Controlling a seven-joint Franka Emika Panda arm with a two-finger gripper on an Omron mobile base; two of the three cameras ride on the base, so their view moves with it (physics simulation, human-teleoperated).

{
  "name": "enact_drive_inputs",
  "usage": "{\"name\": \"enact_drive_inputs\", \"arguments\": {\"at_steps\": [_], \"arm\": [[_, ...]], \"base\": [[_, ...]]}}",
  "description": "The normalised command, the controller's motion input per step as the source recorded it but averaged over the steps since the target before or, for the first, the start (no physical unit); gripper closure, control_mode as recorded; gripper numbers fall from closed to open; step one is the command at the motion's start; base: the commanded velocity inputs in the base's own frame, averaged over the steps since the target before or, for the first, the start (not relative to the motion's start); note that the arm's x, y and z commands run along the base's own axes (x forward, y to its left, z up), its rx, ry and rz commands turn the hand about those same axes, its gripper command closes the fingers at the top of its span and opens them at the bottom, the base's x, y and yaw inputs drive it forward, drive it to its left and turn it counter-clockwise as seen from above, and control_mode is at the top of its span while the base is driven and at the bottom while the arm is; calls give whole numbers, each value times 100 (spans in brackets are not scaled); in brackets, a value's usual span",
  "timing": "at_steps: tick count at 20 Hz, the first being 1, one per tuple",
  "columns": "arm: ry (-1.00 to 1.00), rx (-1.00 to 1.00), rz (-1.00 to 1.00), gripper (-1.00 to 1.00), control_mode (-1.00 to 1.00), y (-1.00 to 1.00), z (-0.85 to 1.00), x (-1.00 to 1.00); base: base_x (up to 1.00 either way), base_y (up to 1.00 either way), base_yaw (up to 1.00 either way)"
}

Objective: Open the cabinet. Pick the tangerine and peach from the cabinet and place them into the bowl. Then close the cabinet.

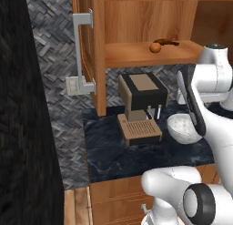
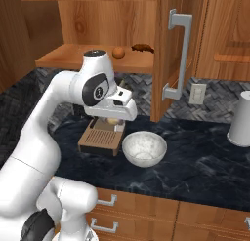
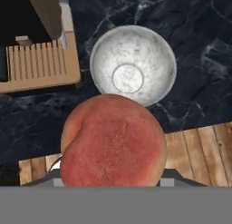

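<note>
A blush-red peach point(image 3: 112, 141) fills the lower middle of the hand view, and my gripper point(image 2: 114, 120) is shut on it. It hangs above the dark counter, just short of the speckled whitish bowl point(image 3: 132, 64), which is empty. From the right base view the hand hovers left of the bowl point(image 2: 144, 148), over the coffee machine's tray. The cabinet point(image 1: 136, 19) stands open, with one door point(image 1: 86, 37) swung out at left and the other door point(image 2: 168, 54) at right. The tangerine point(image 1: 155, 47) rests on the wooden shelf point(image 2: 73, 57), where it shows again as the tangerine point(image 2: 118, 51).
A dark brown elongated item point(image 1: 167, 42) lies next to the tangerine. A brown coffee machine point(image 1: 141, 105) stands on the counter left of the bowl. A white jug-like vessel point(image 2: 241, 119) sits at far right. Wooden drawers point(image 2: 146, 210) run below the counter edge.
</note>
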Motion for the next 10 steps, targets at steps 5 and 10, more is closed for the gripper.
{"name": "enact_drive_inputs", "arguments": {"at_steps": [5,10], "arm": [[0,21,1,100,-100,-47,-61,67],[3,3,0,100,-100,-17,-44,55]], "base": [[0,0,0],[0,0,0]]}}
